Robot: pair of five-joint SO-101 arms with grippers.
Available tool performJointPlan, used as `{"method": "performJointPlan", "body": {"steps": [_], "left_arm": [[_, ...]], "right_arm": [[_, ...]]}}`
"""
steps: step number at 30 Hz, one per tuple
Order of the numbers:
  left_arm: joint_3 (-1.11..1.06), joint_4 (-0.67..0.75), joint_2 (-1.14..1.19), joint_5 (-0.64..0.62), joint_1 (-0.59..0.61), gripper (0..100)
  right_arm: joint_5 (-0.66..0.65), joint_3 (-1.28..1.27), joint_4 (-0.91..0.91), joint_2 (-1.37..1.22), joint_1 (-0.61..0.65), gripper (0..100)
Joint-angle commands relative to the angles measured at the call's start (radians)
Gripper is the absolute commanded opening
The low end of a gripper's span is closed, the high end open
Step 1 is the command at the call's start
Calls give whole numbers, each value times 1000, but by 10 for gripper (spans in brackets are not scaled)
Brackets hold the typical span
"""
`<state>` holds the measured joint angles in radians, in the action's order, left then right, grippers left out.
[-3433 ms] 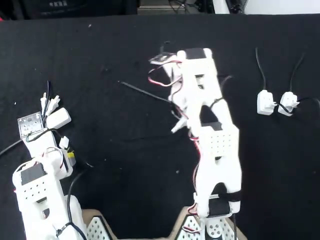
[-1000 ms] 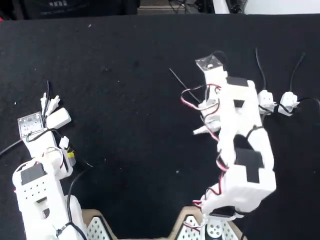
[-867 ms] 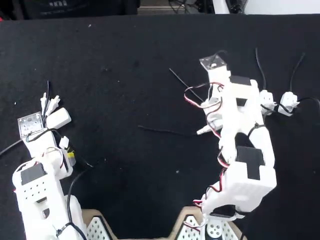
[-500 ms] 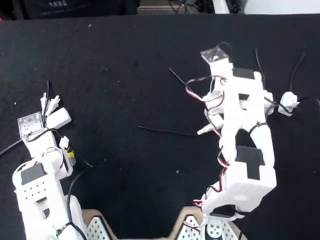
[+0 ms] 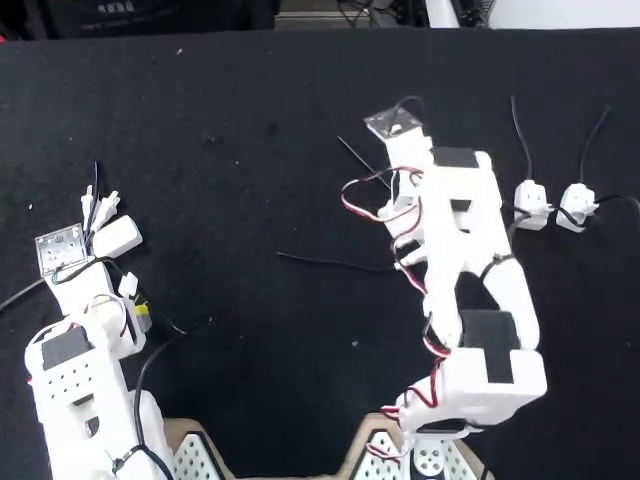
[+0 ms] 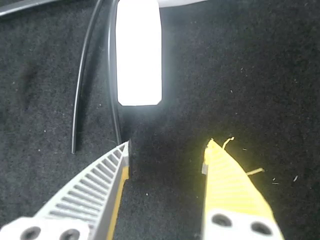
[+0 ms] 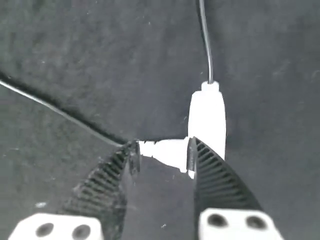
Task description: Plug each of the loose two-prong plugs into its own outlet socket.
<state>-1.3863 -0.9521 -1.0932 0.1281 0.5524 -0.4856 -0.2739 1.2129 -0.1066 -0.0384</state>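
While the left jaws stand spread with nothing between them near the table's [image 5: 220, 100] left edge, just short of a white block [image 6: 138, 52] with black cords [image 6: 82, 85] beside it, the right jaws are part open over a small white plug [image 7: 167, 150]. The plug butts against the side of a white socket [image 7: 207, 117]; whether its prongs are seated cannot be told. A pair of white pieces [image 5: 530, 205] lies near the right edge.

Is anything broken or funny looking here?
One small thing: on the left gripper, the yellow finger has thin frayed strands sticking out at its tip, like peeling tape; its grey ribbed finger looks clean. The small white plug under the right gripper and the black cloth table look fine.
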Motion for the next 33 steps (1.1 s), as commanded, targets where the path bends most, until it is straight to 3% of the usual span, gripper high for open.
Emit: {"method": "performJointPlan", "body": {"steps": [1,33], "left_arm": [[42,2,-12,-5,-1,238],[42,-2,-12,-5,-1,238]], "right_arm": [[-52,7,-37,25,-54,145],[-54,438,-28,-390,-253,144]]}}
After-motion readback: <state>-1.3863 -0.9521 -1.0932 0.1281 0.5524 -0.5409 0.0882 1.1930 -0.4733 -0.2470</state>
